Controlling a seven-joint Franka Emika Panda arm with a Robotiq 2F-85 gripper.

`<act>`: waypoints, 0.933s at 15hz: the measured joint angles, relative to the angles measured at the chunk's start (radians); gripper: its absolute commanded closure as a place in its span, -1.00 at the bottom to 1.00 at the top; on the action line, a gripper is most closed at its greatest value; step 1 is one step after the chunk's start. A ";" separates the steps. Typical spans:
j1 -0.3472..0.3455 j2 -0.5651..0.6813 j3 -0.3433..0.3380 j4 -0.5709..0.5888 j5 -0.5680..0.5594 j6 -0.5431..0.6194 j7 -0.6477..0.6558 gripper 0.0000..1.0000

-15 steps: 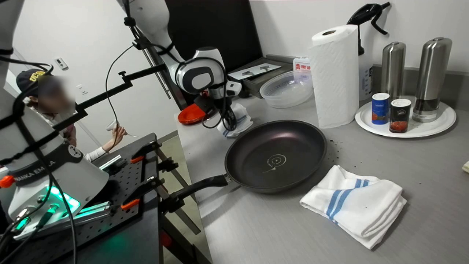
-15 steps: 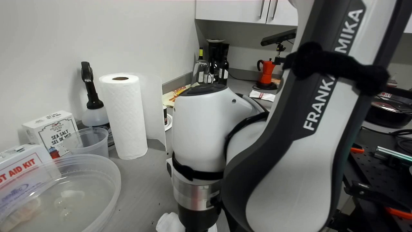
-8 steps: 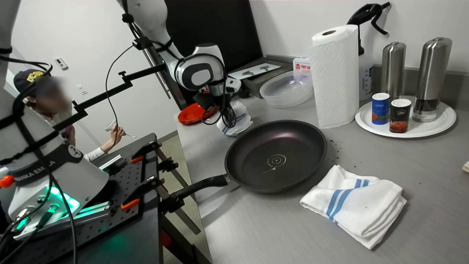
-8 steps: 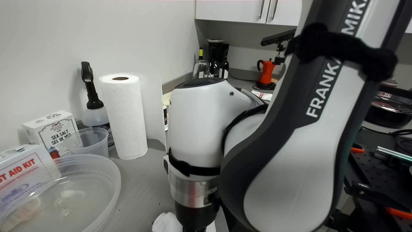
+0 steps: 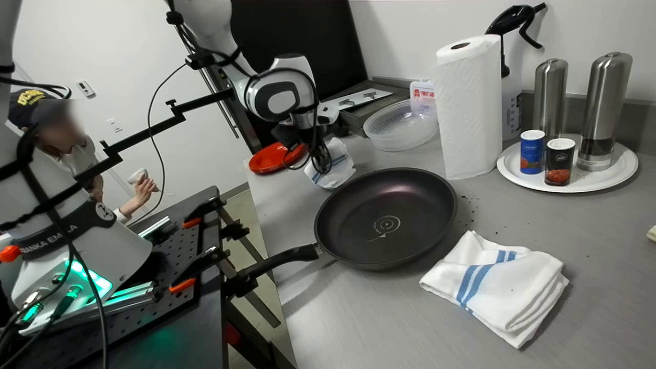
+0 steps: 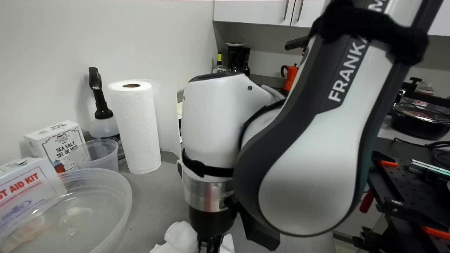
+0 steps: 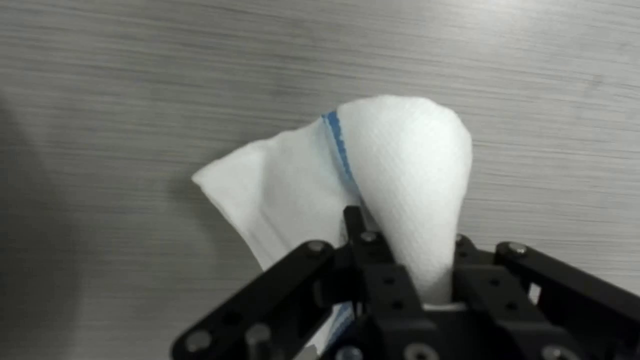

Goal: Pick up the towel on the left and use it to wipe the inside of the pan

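Observation:
A white towel with blue stripes point(image 5: 340, 163) is at the far left of the counter, beyond the pan. My gripper point(image 5: 322, 160) is shut on it. In the wrist view, a thick fold of the towel point(image 7: 407, 150) bulges up between the two fingers of the gripper point(image 7: 406, 230). The towel looks raised a little; I cannot tell if its lower edge touches the counter. In an exterior view, the towel point(image 6: 180, 239) shows beside the gripper point(image 6: 210, 244). The black pan point(image 5: 387, 220) sits on the counter beside the towel, its handle toward the robot base.
A second folded striped towel point(image 5: 494, 289) lies in front of the pan. Red plates point(image 5: 271, 160) are behind the gripper. A clear plastic container point(image 5: 400, 130), a paper towel roll point(image 5: 467, 113) and a white plate point(image 5: 589, 182) with shakers stand along the wall. Dark crumbs point(image 5: 467, 212) lie beside the pan.
The arm and gripper have risen slightly. The held towel has come up with the gripper, and more of the towel shows in both exterior views. The pan has not moved.

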 measured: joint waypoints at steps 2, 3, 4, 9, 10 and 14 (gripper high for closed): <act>-0.003 -0.032 -0.021 -0.013 -0.001 -0.001 0.000 0.91; -0.004 -0.053 -0.038 -0.022 -0.001 -0.007 0.000 0.91; -0.008 -0.080 -0.056 -0.032 -0.001 -0.024 0.000 0.91; -0.091 -0.279 -0.089 -0.095 0.002 -0.251 0.008 0.91; -0.110 -0.325 -0.088 -0.106 0.005 -0.302 0.013 0.91; -0.155 -0.483 -0.087 -0.140 0.012 -0.452 0.046 0.91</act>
